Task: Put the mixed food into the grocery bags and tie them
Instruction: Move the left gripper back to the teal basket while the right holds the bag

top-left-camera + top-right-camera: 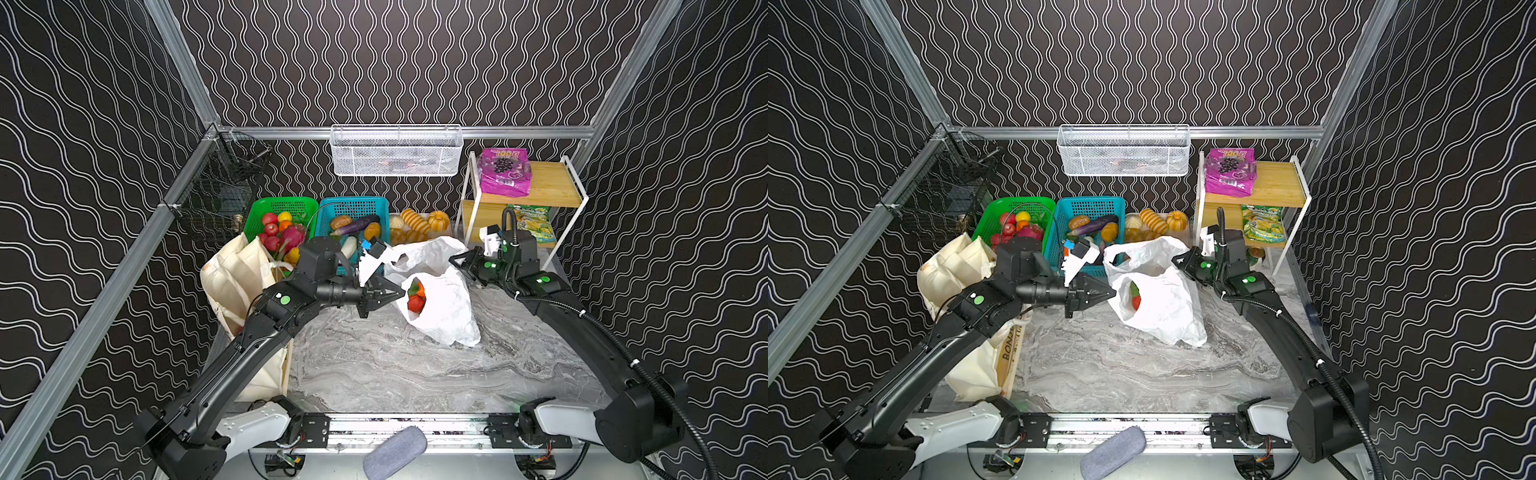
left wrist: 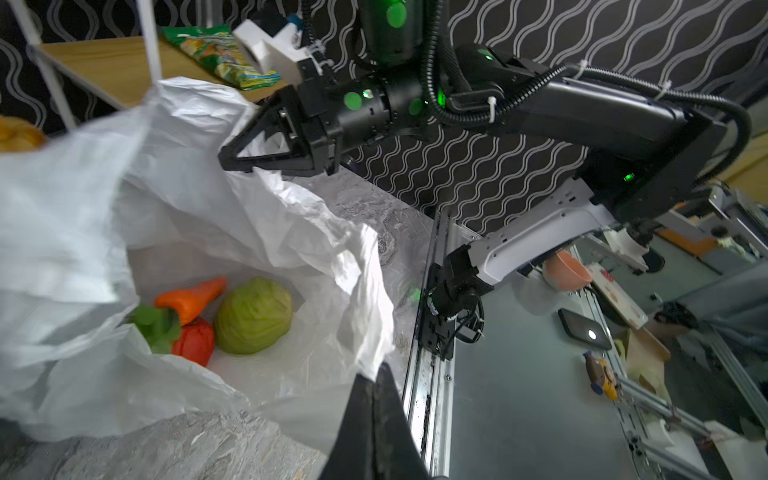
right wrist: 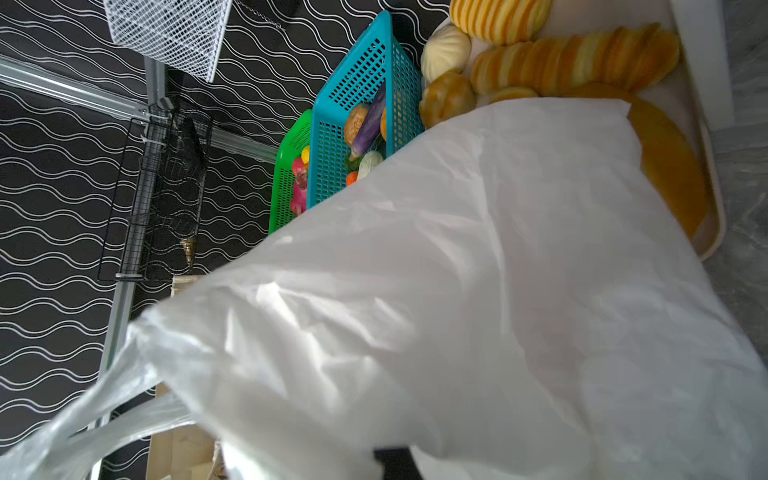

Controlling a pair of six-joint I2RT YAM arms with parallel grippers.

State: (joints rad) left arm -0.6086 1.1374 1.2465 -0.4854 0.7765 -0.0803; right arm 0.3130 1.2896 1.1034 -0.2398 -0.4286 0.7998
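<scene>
One crinkly plastic bag (image 1: 453, 316)

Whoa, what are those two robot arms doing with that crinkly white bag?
They are holding open the thin white plastic carrier bag. The left gripper is shut on the near edge of its mouth. The right gripper is shut on the far edge, holding it up. Inside lie a green cabbage, an orange toy carrot and a red toy vegetable. The handles are not tied yet, and a purple grape-print snack packet sits on the wooden shelf.
</scene>
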